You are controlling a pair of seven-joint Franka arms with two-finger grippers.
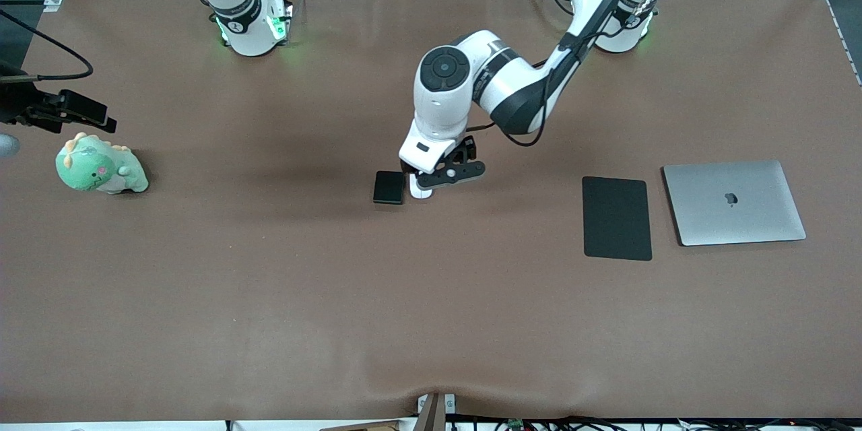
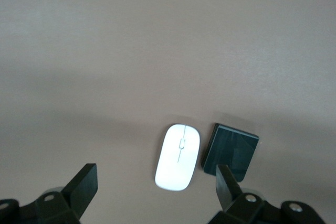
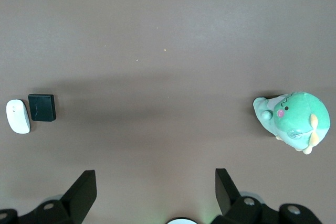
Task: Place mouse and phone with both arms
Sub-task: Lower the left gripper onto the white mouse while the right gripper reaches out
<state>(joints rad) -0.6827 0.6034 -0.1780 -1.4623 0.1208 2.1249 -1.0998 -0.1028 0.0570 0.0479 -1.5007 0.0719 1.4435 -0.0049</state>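
Observation:
The white mouse lies mid-table, touching or nearly touching the small black phone, which is on its side toward the right arm's end. My left gripper hangs low over the mouse and hides part of it. In the left wrist view the left gripper is open and empty, with the mouse and phone just ahead of its fingertips. My right gripper is open and empty, high over the table near its base. It sees the mouse and phone far off.
A flat black mouse pad and a closed silver laptop lie toward the left arm's end. A green plush dinosaur sits toward the right arm's end, also in the right wrist view. My right gripper sticks in above it.

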